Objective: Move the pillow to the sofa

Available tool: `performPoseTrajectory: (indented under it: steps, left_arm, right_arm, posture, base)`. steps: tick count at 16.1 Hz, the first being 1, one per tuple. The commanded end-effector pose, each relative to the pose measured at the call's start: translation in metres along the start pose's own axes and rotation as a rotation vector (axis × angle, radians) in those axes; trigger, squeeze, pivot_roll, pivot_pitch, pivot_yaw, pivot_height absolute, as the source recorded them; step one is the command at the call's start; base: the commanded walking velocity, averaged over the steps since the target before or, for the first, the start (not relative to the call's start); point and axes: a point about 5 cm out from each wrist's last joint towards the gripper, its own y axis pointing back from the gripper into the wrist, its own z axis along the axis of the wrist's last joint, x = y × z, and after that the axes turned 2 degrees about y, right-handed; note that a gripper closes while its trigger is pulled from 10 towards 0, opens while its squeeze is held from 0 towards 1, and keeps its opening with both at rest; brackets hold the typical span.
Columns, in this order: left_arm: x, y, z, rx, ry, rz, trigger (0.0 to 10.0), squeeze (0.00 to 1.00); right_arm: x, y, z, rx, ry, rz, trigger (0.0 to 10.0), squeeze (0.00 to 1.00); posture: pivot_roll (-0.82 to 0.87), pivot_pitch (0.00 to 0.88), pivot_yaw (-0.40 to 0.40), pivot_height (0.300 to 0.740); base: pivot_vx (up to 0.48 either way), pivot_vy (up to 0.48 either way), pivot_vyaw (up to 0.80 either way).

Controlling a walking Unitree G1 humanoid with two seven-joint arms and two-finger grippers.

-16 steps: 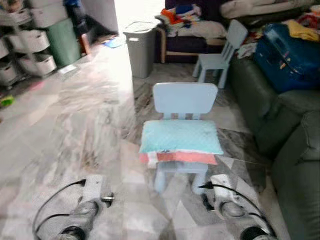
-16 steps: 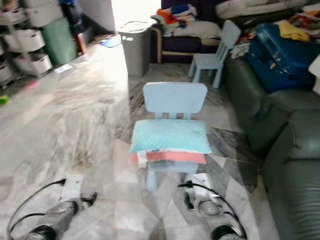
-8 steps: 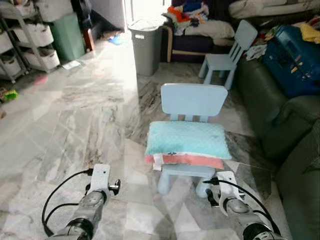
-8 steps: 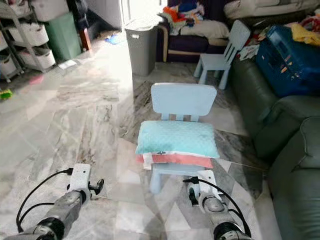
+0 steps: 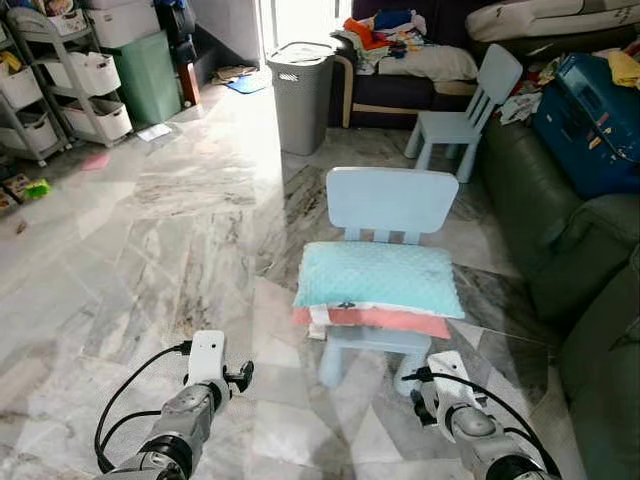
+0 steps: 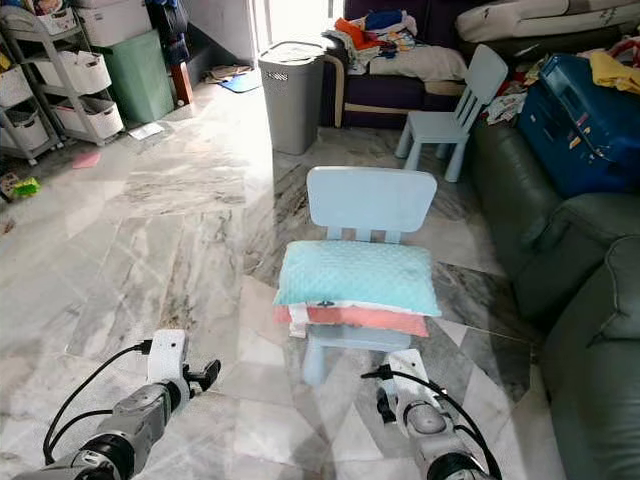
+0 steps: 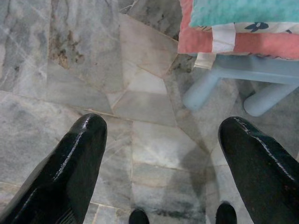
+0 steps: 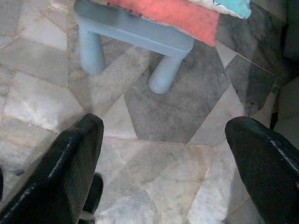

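Left eye view: pillow (image 5: 378, 280), teal top over a coral layer, lies flat on the seat of a small blue chair (image 5: 390, 200), straight ahead of the robot. Long axis runs side to side across the robot's front. Left gripper (image 5: 225, 375) low at the left, right gripper (image 5: 428, 395) low at the right, both short of the chair and above seat level. Right arm looks the nearer; it sits just by the chair's front leg.

Right eye view: same layout. Dark green sofa (image 6: 590, 300) stands to the robot's right, just beside the chair. Judgement: pillow needs lifting, then carrying rightward.

Left wrist view: fingers (image 7: 79, 163) spread wide, nothing between them; marble floor (image 7: 149, 121) under, pillow's coral edge (image 7: 243, 44) ahead and off to one side.

Right wrist view: fingers (image 8: 70, 163) likewise wide apart and empty; chair legs and coral edge (image 8: 177, 14) ahead, beyond the gripper's line. Both arms must go forward to reach.
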Motion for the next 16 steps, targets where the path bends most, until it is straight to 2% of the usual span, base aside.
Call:
performPoseTrajectory:
  steps: [1, 16]
  left_arm:
    - [0.0032, 0.0009, -0.0025, 0.013, 0.009, 0.001, 10.0, 0.00]
    - [0.0015, 0.0014, -0.0065, 0.031, -0.013, -0.018, 10.0, 0.00]
  right_arm:
    - [-0.0022, -0.0002, 0.0016, -0.003, 0.015, -0.002, 10.0, 0.00]
    - [0.0036, 0.0007, -0.0037, 0.009, 0.053, 0.001, 10.0, 0.00]
  posture:
    - [-0.04, 0.000, -0.003, 0.740]
    - [-0.04, 0.000, 0.003, 0.740]
  base:
    - [0.480, 0.000, 0.00]
    - [0.427, 0.000, 0.00]
